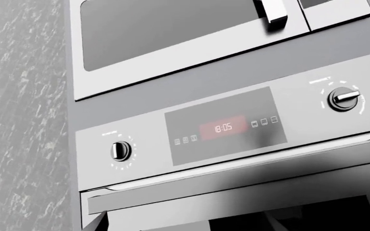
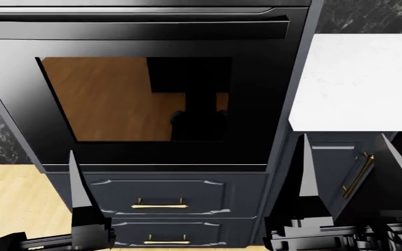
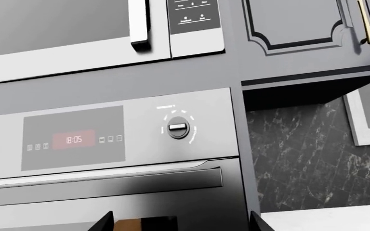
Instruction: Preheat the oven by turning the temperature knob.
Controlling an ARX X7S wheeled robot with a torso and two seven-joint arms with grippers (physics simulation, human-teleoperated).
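The oven [image 2: 152,151] is glossy black with a big glass window and a bar handle [image 2: 131,29] across its top. Its grey control panel shows in both wrist views, with a display [image 1: 222,127] [image 3: 73,138] reading 18:05. A knob sits at each side of the display: the left knob [image 1: 121,150] and the right knob [image 1: 343,99] [image 3: 178,127]. Their labels are too small to read. My left gripper [image 1: 185,226] and right gripper [image 3: 181,226] [image 2: 343,136] are both open and empty, held below the panel and apart from the knobs.
A microwave [image 1: 172,33] [image 3: 56,29] with a silver handle sits above the oven panel. Dark blue drawers with brass handles [image 2: 159,205] lie under the oven. A white countertop [image 2: 361,78] and a blue cabinet door [image 2: 341,167] are to the right, below a dark marble wall [image 3: 300,159].
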